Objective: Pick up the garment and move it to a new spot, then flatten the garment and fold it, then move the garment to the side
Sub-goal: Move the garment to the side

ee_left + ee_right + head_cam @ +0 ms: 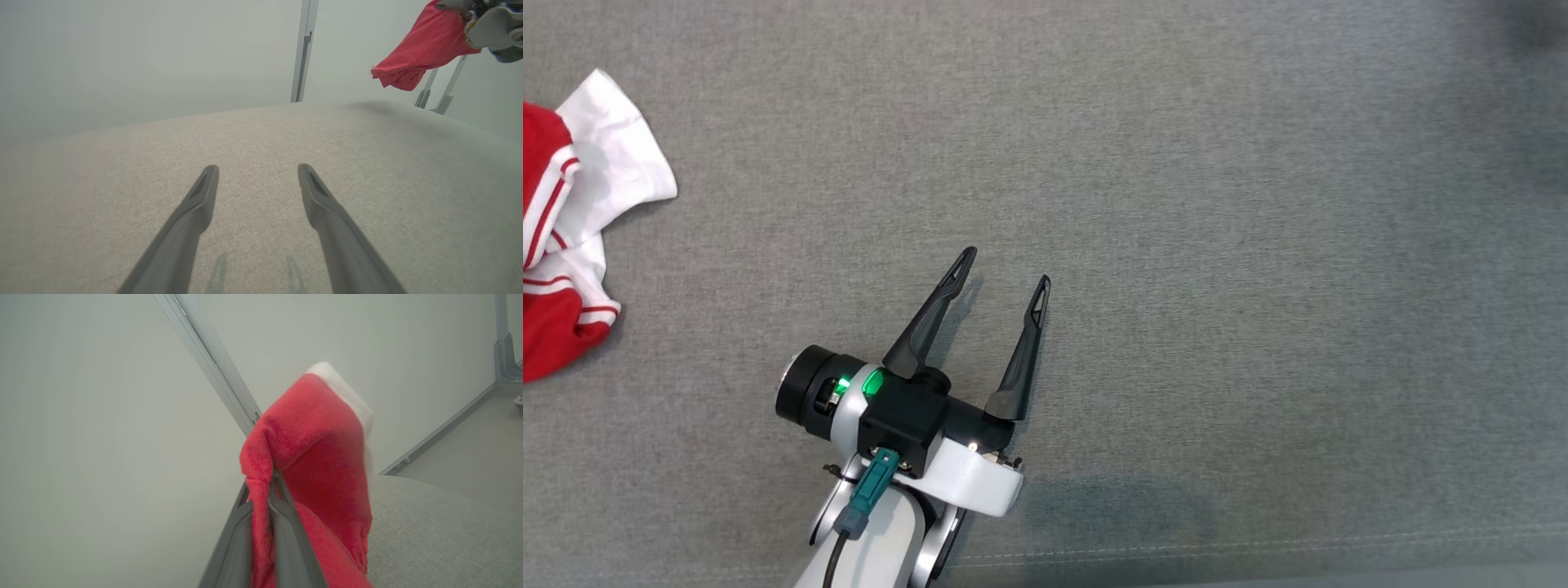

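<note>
- Left hand (pixel 1005 268) hovers over the grey cushioned surface (pixel 1258 245), fingers spread wide and empty.
- A red-and-white cloth (pixel 605 163) lies crumpled to its left.
- Farther off, the right hand (pixel 267 490) is clamped on the red garment (pixel 322 437), which hangs clear of the surface.

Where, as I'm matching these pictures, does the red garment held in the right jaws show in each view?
Head view: red-and-white cloth lies at the left edge; same piece or not, I cannot tell.
Left wrist view: garment hangs in the upper right corner.
Right wrist view: centre, pinched in the right gripper, jaws shut.
Shared landmark: the grey fabric surface.
</note>
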`<state>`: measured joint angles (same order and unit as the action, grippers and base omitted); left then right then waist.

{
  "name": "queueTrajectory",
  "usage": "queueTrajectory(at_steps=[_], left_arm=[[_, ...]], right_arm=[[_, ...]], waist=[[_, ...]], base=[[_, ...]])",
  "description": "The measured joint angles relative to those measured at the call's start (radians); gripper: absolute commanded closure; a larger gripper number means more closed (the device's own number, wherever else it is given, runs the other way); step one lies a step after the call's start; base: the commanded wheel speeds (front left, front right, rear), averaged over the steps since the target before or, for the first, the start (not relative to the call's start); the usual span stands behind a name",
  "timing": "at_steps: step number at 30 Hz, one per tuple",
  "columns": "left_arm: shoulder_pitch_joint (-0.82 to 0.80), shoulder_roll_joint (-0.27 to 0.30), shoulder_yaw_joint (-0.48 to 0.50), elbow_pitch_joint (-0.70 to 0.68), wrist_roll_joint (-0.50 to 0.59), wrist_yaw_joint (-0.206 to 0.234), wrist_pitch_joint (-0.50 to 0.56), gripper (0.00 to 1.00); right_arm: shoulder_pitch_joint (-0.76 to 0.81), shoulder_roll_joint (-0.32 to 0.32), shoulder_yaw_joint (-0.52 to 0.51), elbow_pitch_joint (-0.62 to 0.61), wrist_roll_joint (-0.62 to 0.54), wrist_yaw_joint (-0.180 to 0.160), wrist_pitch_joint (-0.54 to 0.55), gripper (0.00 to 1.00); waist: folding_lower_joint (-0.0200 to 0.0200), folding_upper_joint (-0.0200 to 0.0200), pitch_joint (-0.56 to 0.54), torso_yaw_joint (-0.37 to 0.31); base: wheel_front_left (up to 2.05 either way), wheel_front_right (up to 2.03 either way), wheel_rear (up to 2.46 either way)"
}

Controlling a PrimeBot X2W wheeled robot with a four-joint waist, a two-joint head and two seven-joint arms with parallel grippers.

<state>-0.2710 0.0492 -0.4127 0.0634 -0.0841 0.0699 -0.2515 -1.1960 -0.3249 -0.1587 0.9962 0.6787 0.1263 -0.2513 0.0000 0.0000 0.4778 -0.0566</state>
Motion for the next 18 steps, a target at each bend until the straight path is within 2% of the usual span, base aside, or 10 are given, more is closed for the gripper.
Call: queueTrajectory(at_steps=[7, 12, 13, 18], left_arm=[[-0.008, -0.001, -0.008, -0.022, 0.023, -0.009, 0.000, 0.00], [-0.011, 0.001, -0.016, -0.046, 0.040, -0.012, 0.000, 0.00], [-0.011, 0.001, -0.016, -0.046, 0.040, -0.012, 0.000, 0.00], [-0.028, 0.005, -0.019, -0.068, 0.050, -0.012, 0.000, 0.00]], right_arm=[[-0.118, -0.085, -0.082, 0.058, -0.055, 0.000, 0.000, 1.00], [-0.118, -0.148, -0.208, 0.104, -0.102, 0.000, 0.000, 1.00], [-0.118, -0.148, -0.208, 0.104, -0.102, 0.000, 0.000, 1.00], [-0.023, -0.148, -0.343, 0.173, -0.170, 0.000, 0.000, 1.00]], waist=[[0.0000, 0.0000, 0.068, 0.073], [0.0000, 0.0000, 0.111, 0.097], [0.0000, 0.0000, 0.111, 0.097], [0.0000, 0.0000, 0.125, 0.079]], base=[[0.00, 0.00, 0.00], [0.00, 0.00, 0.00], [0.00, 0.00, 0.00], [0.00, 0.00, 0.00]])
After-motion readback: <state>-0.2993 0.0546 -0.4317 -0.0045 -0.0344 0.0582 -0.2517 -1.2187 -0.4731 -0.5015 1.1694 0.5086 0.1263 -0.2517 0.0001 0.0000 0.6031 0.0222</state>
